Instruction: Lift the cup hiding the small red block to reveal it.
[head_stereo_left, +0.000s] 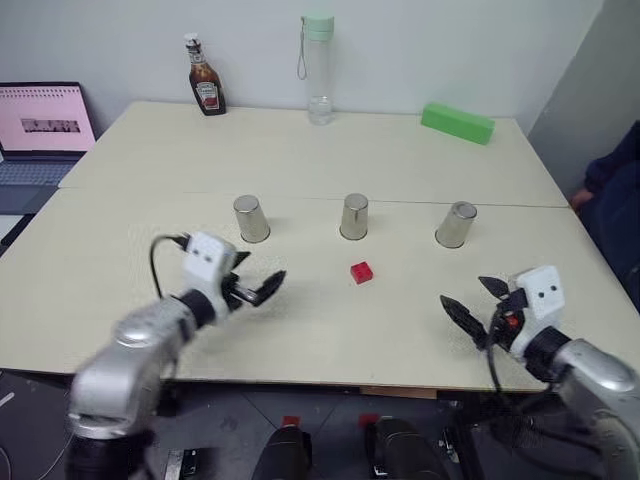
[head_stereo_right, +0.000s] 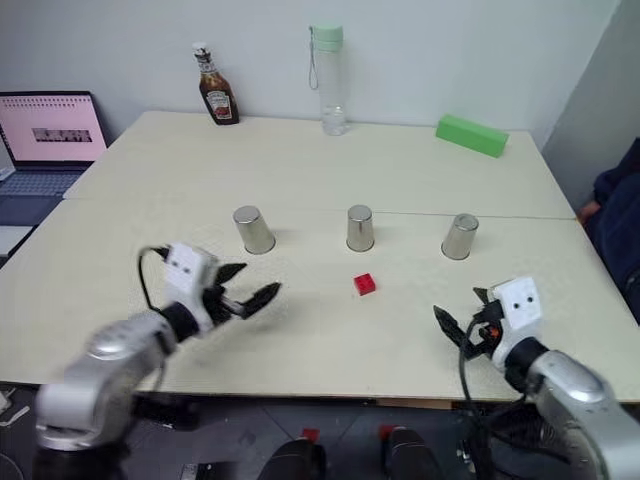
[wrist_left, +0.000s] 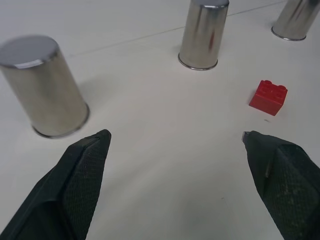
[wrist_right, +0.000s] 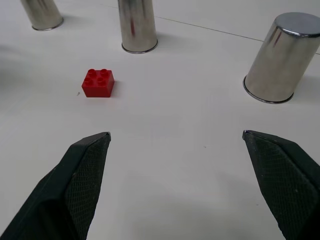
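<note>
Left eye view shows the small red block (head_stereo_left: 361, 272) bare on the table (head_stereo_left: 300, 170) just before the middle cup (head_stereo_left: 354, 217), with the left gripper (head_stereo_left: 253, 286) and right gripper (head_stereo_left: 468, 308) spread wide, holding nothing.

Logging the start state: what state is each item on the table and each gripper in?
Left silver metal cup: upside down on table.
Middle silver metal cup: upside down.
Right silver metal cup: upside down.
Small red studded block: uncovered, in front of middle cup.
Ketchup bottle: upright, capped.
Clear water bottle: upright, lidded.
Laptop: open, screen on.
Left gripper: open, empty.
Right gripper: open, empty.
</note>
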